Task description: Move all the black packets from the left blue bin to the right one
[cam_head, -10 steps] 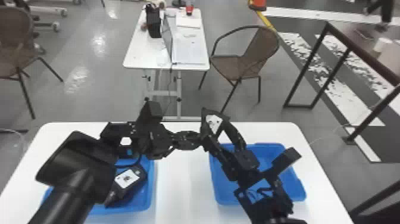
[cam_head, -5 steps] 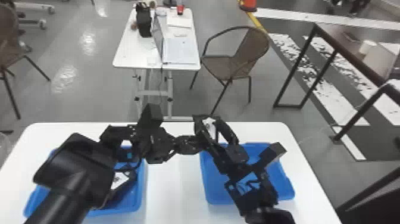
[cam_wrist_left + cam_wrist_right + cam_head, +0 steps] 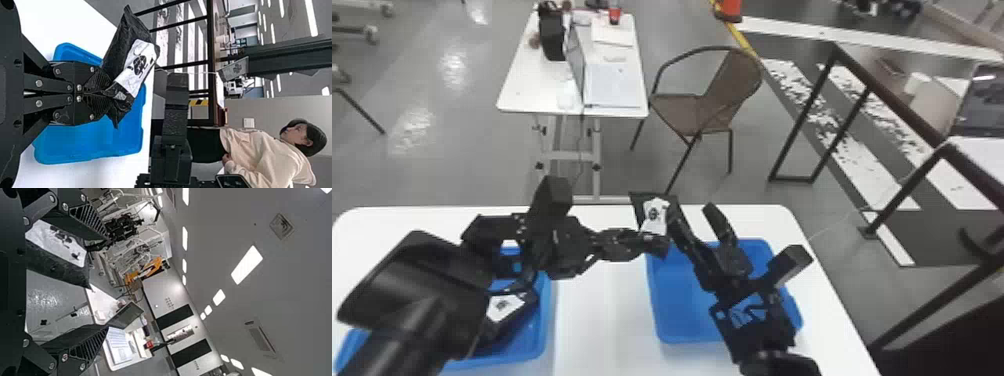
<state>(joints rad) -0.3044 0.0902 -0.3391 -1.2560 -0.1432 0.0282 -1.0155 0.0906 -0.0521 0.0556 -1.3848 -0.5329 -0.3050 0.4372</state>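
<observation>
My left gripper (image 3: 658, 246) is above the gap between the bins, shut on a black packet (image 3: 636, 201) with a white label. In the left wrist view, the left gripper (image 3: 105, 93) pinches one end of the packet (image 3: 118, 49). My right gripper (image 3: 693, 214) stands open over the right blue bin (image 3: 682, 325), one finger overlapping the packet's edge. In the right wrist view, the packet (image 3: 58, 266) lies beside one finger of the open right gripper (image 3: 106, 284). Another black packet (image 3: 504, 327) rests in the left blue bin (image 3: 546, 315), partly under the left arm.
Both bins stand on a white table (image 3: 597, 320). Past its far edge are a brown chair (image 3: 707, 95) and a second white table (image 3: 524, 90) with a laptop. A dark-framed table (image 3: 897, 105) stands to the right.
The right gripper's fingers have spread wider apart beside the packet. Bins and background have slid leftward together in the head view. The left gripper still holds the packet.
</observation>
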